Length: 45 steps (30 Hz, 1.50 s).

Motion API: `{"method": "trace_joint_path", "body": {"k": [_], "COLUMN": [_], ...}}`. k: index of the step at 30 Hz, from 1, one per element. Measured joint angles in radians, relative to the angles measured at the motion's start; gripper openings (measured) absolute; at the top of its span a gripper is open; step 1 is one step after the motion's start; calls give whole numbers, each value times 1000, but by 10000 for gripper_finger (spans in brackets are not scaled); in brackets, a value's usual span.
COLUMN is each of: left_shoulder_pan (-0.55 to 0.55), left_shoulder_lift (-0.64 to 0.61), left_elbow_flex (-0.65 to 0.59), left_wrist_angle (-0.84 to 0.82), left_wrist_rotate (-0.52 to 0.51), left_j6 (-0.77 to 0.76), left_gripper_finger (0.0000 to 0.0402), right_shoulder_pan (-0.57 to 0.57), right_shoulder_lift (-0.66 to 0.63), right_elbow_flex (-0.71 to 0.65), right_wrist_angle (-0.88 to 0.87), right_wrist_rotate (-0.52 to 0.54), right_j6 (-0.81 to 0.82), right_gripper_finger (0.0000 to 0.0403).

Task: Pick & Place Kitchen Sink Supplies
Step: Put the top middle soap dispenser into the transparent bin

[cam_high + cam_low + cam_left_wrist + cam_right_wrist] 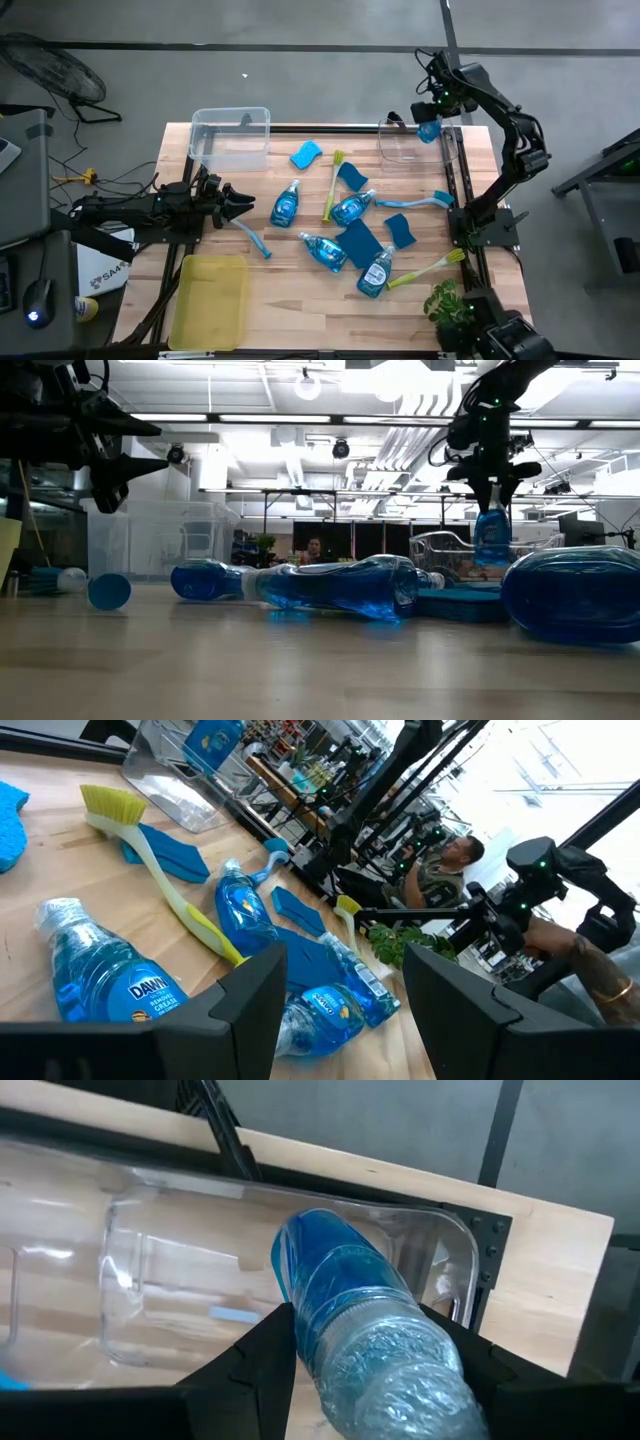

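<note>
Soap bottle (pixel 429 130) is hanging clamped in the right gripper (pixel 432 112) over the small clear bin (pixel 400 145) at the upper right of the high view. More bottles, sponges and brushes are lying mid-table. Left gripper (pixel 250 203) is hovering left of centre, fingers apart.

Blue soap bottles (pixel 285 206); blue sponges (pixel 306 154); yellow tray (pixel 209 300).

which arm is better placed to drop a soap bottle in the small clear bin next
Right. The right end effector is shut on a soap bottle, held directly over the small clear bin. The left end effector is open and empty, across the table from that bin.
</note>
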Motion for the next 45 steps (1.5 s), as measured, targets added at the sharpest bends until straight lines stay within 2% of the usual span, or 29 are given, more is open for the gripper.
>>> {"method": "trace_joint_path", "body": {"k": [24, 30, 37, 41, 45], "left_shoulder_pan": [0, 0, 0, 0, 0], "left_shoulder_lift": [0, 0, 0, 0, 0], "left_elbow_flex": [0, 0, 0, 0, 0], "left_wrist_angle": [0, 0, 0, 0, 0], "left_wrist_rotate": [0, 0, 0, 0, 0], "left_j6": [0, 0, 0, 0, 0], "left_gripper_finger": [197, 197, 197, 197, 197], "right_shoulder_pan": [-17, -17, -16, -4, 22], "right_shoulder_lift": [41, 41, 40, 40, 40], "right_elbow_flex": [0, 0, -8, -55, -89], "right_wrist_angle": [17, -4, -31, 36, 85], "right_wrist_rotate": [38, 34, -70, -183, -207], "right_j6": [43, -22, -201, -309, -383], "right_gripper_finger": [163, 163, 169, 171, 171]}}
